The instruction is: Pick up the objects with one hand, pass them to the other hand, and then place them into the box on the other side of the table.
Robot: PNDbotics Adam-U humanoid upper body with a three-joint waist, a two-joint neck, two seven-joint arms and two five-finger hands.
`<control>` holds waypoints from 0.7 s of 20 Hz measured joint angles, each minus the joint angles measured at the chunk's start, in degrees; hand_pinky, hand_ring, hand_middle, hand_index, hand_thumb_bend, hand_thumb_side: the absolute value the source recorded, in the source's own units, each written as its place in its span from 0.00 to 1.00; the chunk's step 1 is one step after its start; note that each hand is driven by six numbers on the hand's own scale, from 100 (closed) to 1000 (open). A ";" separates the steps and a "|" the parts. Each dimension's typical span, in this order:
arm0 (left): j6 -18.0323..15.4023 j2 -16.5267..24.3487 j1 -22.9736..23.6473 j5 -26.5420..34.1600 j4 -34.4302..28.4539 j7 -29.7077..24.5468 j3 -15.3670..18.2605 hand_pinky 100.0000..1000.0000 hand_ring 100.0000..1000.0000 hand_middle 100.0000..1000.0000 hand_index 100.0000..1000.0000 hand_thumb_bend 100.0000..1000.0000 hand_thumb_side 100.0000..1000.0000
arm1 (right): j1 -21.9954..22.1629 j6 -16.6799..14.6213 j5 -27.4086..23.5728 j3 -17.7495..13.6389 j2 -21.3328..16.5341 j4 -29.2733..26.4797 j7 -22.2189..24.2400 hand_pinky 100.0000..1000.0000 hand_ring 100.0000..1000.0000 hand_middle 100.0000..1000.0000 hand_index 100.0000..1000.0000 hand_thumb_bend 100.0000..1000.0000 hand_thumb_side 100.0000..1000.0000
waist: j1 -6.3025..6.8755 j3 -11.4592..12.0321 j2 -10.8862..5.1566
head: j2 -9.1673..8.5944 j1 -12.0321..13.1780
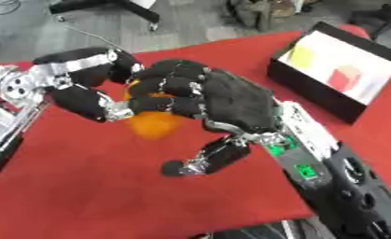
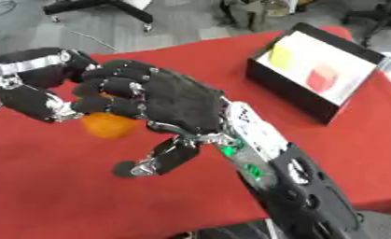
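Right hand (image 1: 231, 100) is open and left hand (image 1: 88, 93) clasps an orange ball (image 1: 152, 123).

round orange ball (image 1: 153, 122) clasped in the left hand.

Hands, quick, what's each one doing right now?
Left hand: fingers curled round the orange ball.
Right hand: fingers open over the same ball from the other side, mid hand-over above the red table.
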 measured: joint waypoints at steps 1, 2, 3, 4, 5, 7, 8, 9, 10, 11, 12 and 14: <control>0.15 0.00 0.08 0.00 0.00 -0.12 -0.01 0.58 0.46 0.40 0.48 0.08 0.29 | 0.17 0.18 1.11 -0.13 0.32 0.49 -0.48 0.89 0.90 0.85 0.93 0.43 0.26 | 0.00 0.06 0.00 | 0.00 -0.13; 0.24 0.00 0.26 0.00 0.00 -0.19 -0.03 0.58 0.46 0.40 0.48 0.08 0.29 | 0.28 0.38 2.24 -0.30 0.64 0.87 -1.01 0.89 0.90 0.85 0.93 0.43 0.26 | -0.01 0.08 0.00 | 0.00 -0.21; 0.36 0.00 0.44 0.00 0.00 -0.28 -0.03 0.58 0.46 0.40 0.48 0.08 0.29 | 0.31 0.63 3.34 -0.38 0.88 1.26 -1.65 0.89 0.90 0.85 0.93 0.42 0.24 | -0.02 0.12 0.00 | 0.00 -0.27; 0.47 0.00 0.53 0.00 0.00 -0.36 -0.03 0.58 0.46 0.40 0.48 0.08 0.30 | 0.34 0.94 4.47 -0.51 1.19 1.66 -2.33 0.88 0.90 0.85 0.93 0.42 0.23 | -0.03 0.15 0.00 | 0.00 -0.37; 0.57 0.00 0.56 0.00 0.00 -0.44 -0.04 0.58 0.46 0.40 0.48 0.08 0.30 | 0.41 1.32 5.66 -0.67 1.47 2.03 -3.04 0.88 0.90 0.85 0.93 0.42 0.22 | -0.06 0.18 0.00 | 0.00 -0.47; 0.83 -0.01 0.76 0.00 0.01 -0.67 -0.06 0.58 0.46 0.40 0.48 0.08 0.30 | 0.66 2.17 7.96 -0.85 2.09 2.82 -4.53 0.87 0.89 0.85 0.93 0.39 0.16 | -0.11 0.22 0.00 | 0.00 -0.63; 0.97 -0.01 0.89 -0.01 0.03 -0.77 -0.08 0.58 0.46 0.40 0.48 0.08 0.30 | 0.76 2.66 9.21 -0.92 2.39 3.25 -5.36 0.86 0.88 0.83 0.93 0.36 0.12 | -0.11 0.25 0.00 | 0.00 -0.66; 1.09 -0.01 0.94 -0.01 0.10 -0.84 -0.14 0.58 0.46 0.40 0.48 0.08 0.30 | 0.76 3.09 10.25 -0.97 2.66 3.67 -6.15 0.85 0.87 0.81 0.92 0.33 0.08 | -0.11 0.27 0.00 | 0.00 -0.69; 1.22 -0.02 0.99 -0.01 0.13 -0.92 -0.24 0.58 0.46 0.40 0.48 0.08 0.30 | 0.77 3.55 11.25 -0.99 2.81 4.03 -7.00 0.80 0.81 0.75 0.87 0.22 0.00 | -0.12 0.29 0.00 | 0.00 -0.72; 1.36 -0.03 1.01 -0.01 0.15 -0.97 -0.31 0.58 0.46 0.40 0.48 0.08 0.30 | 0.79 4.01 12.18 -0.98 2.92 4.28 -7.90 0.77 0.78 0.72 0.83 0.18 0.00 | -0.13 0.31 0.00 | 0.00 -0.74; 1.48 -0.05 1.01 -0.01 0.16 -1.02 -0.34 0.58 0.46 0.40 0.48 0.08 0.30 | 0.80 4.51 12.96 -0.97 3.09 4.54 -8.89 0.75 0.76 0.68 0.80 0.15 0.00 | -0.13 0.33 0.00 | 0.00 -0.80; 1.63 -0.28 1.02 0.00 0.16 -1.14 -0.37 0.58 0.46 0.40 0.48 0.08 0.30 | 0.80 5.48 14.13 -0.97 3.26 5.33 -11.32 0.66 0.66 0.53 0.65 0.00 0.00 | -0.15 0.40 0.00 | 0.00 -0.96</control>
